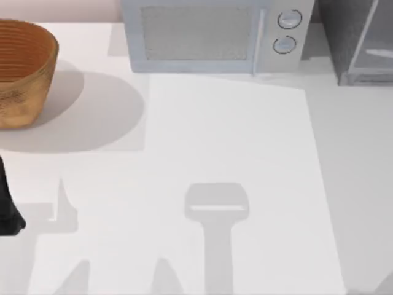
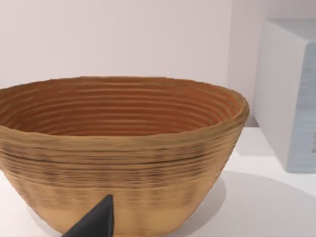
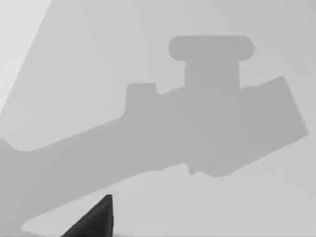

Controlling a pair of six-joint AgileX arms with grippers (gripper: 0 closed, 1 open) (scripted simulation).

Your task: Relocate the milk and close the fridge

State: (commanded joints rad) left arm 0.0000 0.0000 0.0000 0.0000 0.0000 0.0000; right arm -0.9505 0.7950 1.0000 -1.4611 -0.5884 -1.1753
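The milk is out of view. The fridge (image 1: 359,43) is a grey cabinet with a pale-framed door at the table's far right corner, cut off by the picture's edge; I cannot tell how its door stands. A dark piece of my left arm (image 1: 7,209) sits at the table's left edge. In the left wrist view a dark tip of my left gripper (image 2: 96,222) points at a woven basket close ahead. In the right wrist view a dark tip of my right gripper (image 3: 96,219) hangs over bare white table crossed by arm shadows.
The woven brown basket (image 1: 21,67) (image 2: 118,148) stands at the far left, and nothing shows inside it. A light grey microwave (image 1: 215,34) (image 2: 291,98) with two round knobs sits at the back middle. Grey shadows lie on the white tabletop (image 1: 233,135).
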